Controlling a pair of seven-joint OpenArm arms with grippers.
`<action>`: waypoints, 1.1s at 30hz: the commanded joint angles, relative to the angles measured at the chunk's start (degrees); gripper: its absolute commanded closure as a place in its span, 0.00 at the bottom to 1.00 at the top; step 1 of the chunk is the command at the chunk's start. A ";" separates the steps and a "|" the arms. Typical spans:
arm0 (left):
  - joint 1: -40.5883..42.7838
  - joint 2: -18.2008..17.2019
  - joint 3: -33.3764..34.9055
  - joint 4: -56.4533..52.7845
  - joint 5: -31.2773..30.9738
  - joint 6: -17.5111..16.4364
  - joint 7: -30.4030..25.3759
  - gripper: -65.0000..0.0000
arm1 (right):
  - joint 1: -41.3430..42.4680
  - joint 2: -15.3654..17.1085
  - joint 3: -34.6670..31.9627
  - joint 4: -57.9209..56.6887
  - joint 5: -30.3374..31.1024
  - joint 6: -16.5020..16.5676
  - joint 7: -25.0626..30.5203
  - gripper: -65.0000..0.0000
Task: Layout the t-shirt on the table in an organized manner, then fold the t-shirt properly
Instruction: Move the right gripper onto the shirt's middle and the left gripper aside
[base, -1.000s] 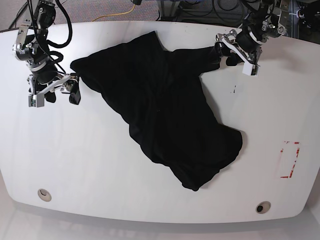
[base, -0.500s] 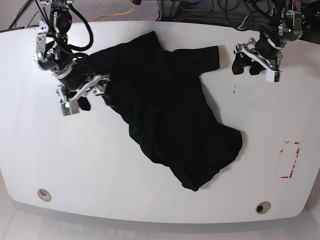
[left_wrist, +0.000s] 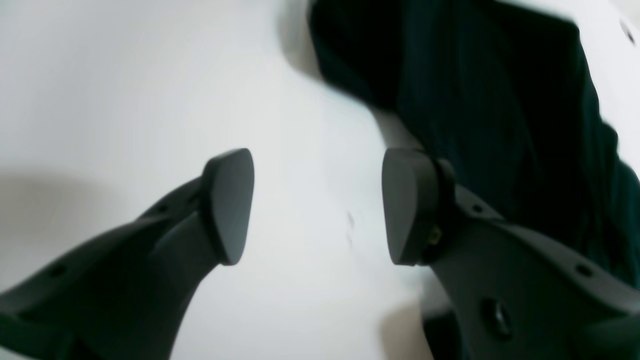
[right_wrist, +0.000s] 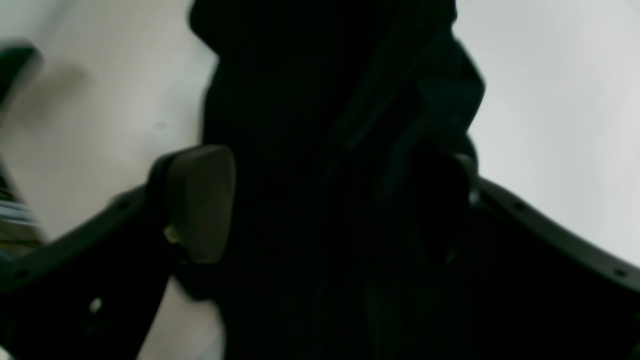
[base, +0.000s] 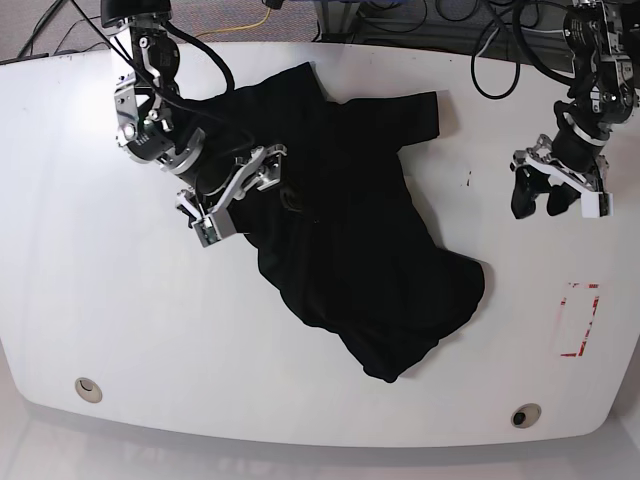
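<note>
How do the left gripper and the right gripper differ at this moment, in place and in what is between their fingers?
The left gripper hangs over bare table, apart from the t-shirt; the right gripper is over the t-shirt. Between the left gripper's fingers only white tabletop shows; between the right gripper's fingers lies black cloth. Both are open.

Background beyond the far edge

Thin yellow cable (base: 243, 26) lying on grey floor (base: 215, 14); tangled black cables (base: 400, 14) bunched further right, near the top.
</note>
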 joint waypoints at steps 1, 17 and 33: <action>-3.77 -1.45 -1.06 0.96 0.25 -0.41 -1.43 0.41 | 1.51 -1.76 -1.61 0.84 -3.41 0.12 1.22 0.18; -18.19 -1.89 0.79 -1.86 12.91 -6.47 -1.34 0.41 | 1.77 -11.79 -6.97 -2.94 -26.00 0.47 1.14 0.18; -21.09 -1.63 0.79 -8.10 15.64 -11.57 -1.43 0.41 | 2.39 -13.37 -6.89 -11.56 -30.66 0.12 4.13 0.33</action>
